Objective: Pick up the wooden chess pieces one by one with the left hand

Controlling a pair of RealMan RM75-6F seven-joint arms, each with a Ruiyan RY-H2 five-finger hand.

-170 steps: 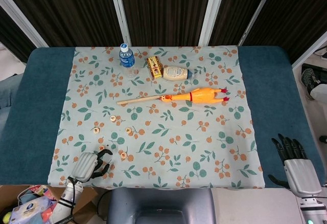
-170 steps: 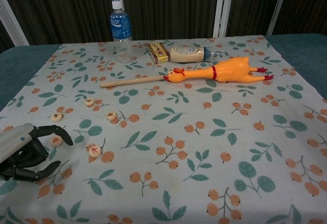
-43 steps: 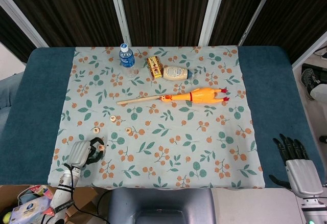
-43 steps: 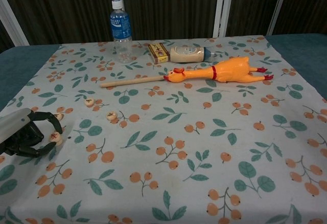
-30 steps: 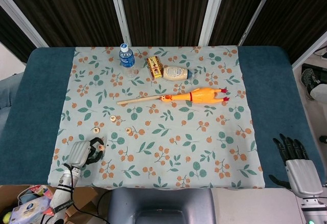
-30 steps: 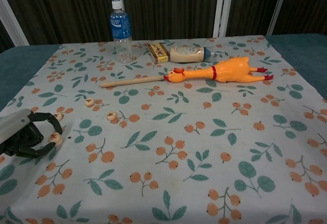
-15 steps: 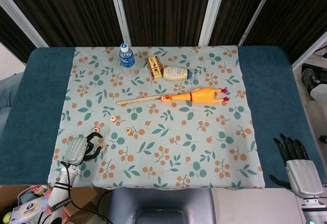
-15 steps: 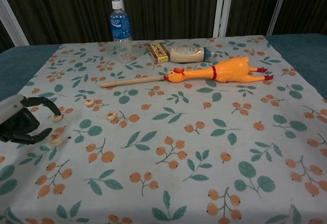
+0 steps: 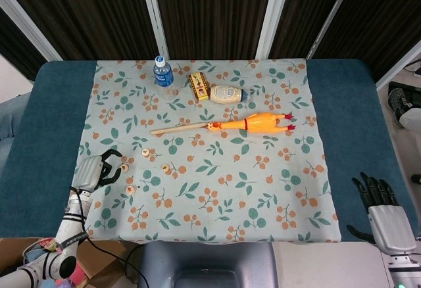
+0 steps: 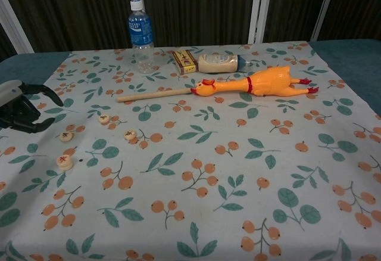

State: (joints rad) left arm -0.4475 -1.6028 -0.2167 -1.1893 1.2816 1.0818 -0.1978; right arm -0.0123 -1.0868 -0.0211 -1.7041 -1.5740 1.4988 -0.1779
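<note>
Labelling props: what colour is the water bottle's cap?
White, above a blue label; the water bottle shows best in the chest view.

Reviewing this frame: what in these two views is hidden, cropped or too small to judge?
- Left hand: chest view crops it at the left edge, palm unseen.
- Chess pieces: red characters too small to read in either view.
- Right hand: head view only, beyond the table corner; palm side faces away.
- Box label: too small to read.
</note>
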